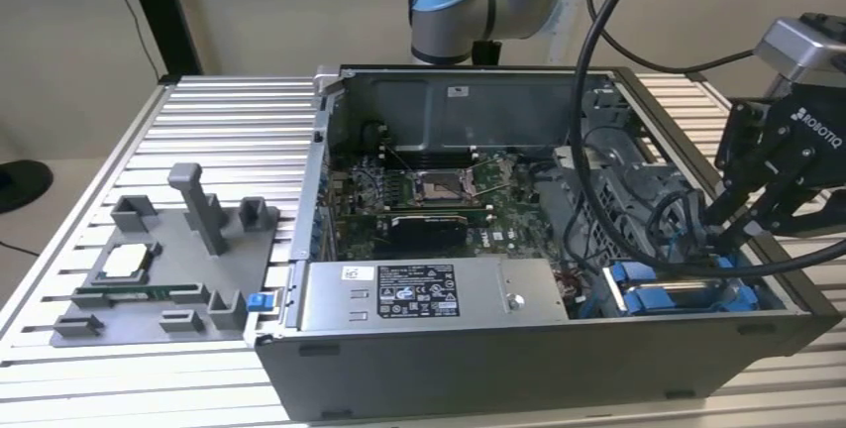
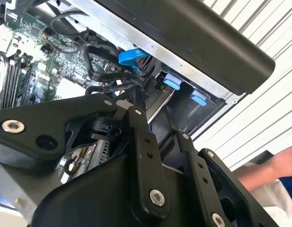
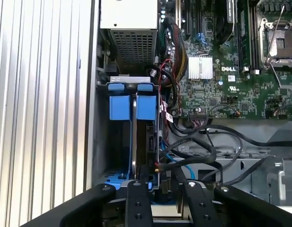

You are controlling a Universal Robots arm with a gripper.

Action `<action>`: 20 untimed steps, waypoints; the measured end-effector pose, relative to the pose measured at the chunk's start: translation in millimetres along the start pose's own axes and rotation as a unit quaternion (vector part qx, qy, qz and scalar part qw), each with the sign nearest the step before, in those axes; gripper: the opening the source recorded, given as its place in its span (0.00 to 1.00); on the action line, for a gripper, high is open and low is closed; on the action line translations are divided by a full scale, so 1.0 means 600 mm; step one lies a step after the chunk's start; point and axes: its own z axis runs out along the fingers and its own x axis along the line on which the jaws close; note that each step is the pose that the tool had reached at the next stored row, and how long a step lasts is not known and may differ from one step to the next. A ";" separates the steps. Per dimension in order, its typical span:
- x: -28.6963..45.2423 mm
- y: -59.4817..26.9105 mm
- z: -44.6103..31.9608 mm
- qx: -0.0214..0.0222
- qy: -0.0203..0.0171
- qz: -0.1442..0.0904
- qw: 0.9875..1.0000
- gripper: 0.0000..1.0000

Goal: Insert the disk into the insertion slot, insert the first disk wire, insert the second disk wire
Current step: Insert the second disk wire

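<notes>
1. The disk is sitting on edge in the slot. In the first wrist view its connector end is facing the gripper.
2. The slot is lying in the corner of the case at the exterior view's right. It is pressing against the case wall, with the power supply just beside it.
3. In the first wrist view two blue tabs are standing at the slot's end nearest the power supply. In the second wrist view two smaller blue tabs are showing on the slot under the case rim.
4. The gripper is reaching down into that corner and hovering over the disk's near end. Its fingers are standing parted with a clear gap. In the second wrist view the gripper is showing nothing pinched between them, and the dark bay is showing through the gap.
5. Black cables are looping beside the disk, between it and the motherboard, and passing close under the fingers. A blue cable is running among them.
6. The motherboard is filling the middle of the case, beyond the power supply.
7. The case is resting on a ribbed table. A grey fixture holding small parts is lying well apart from it at the exterior view's left.
8. A person's arm is showing beyond the table in the second wrist view.
</notes>
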 end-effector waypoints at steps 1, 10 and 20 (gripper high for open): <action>0.000 0.000 0.000 0.000 0.000 0.000 1.000 1.00; 0.000 0.000 0.001 -0.002 0.000 0.000 1.000 1.00; -0.001 -0.003 0.001 -0.002 0.000 0.000 1.000 1.00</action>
